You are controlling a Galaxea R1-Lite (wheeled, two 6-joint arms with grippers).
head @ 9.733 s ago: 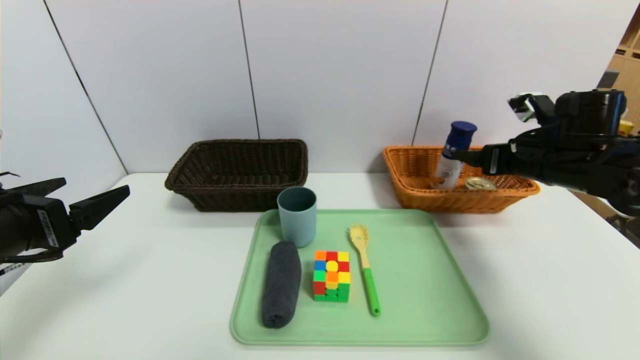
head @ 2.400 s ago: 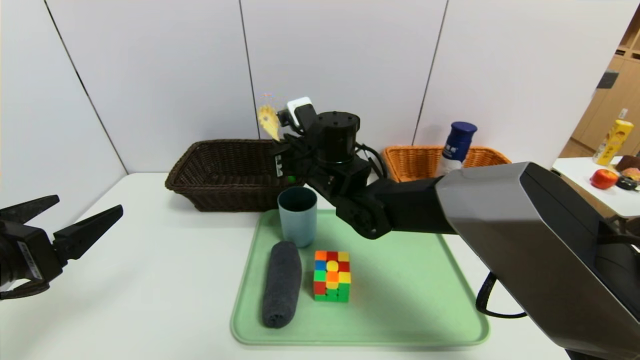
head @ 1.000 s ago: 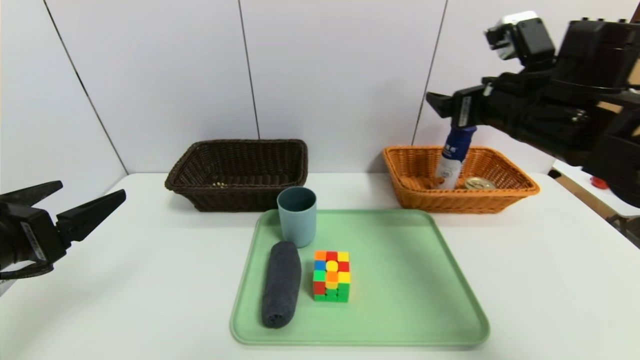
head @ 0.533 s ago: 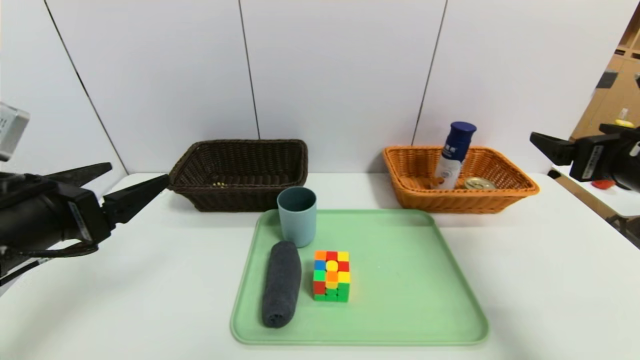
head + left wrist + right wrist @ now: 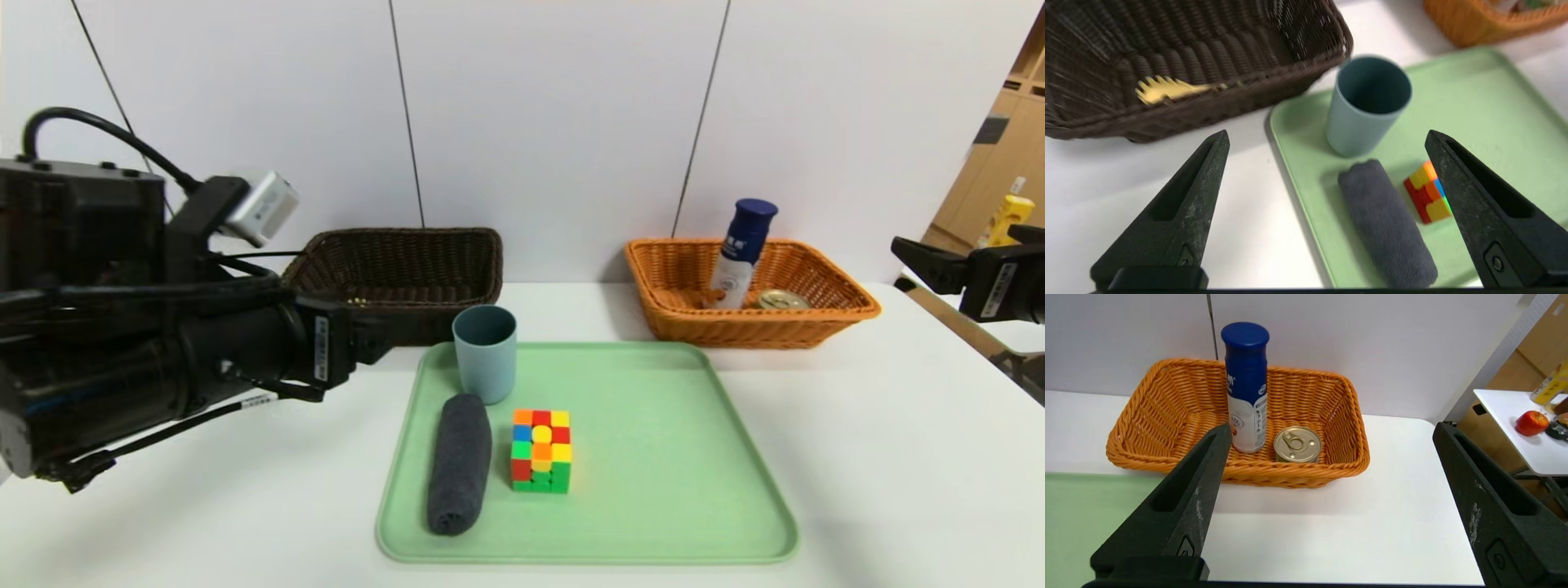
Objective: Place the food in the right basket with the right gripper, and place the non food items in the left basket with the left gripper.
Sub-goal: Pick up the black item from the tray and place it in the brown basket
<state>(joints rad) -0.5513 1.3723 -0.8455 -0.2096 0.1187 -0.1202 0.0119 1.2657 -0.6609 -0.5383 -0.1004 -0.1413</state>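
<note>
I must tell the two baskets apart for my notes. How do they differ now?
The left basket is dark brown and holds the yellow pasta spoon; the right basket is orange-tan and holds the bottle and tin. Both are rectangular wicker baskets on the table behind the green tray.

Lab-like test room: bare white worktop (image 5: 857, 457), plain grey wall panels (image 5: 555, 114), wooden shelving (image 5: 1008, 139) far right.

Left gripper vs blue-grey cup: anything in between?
Nothing. In the left wrist view, the open left gripper has only bare white table and green tray on the straight line to the blue-grey cup.
</note>
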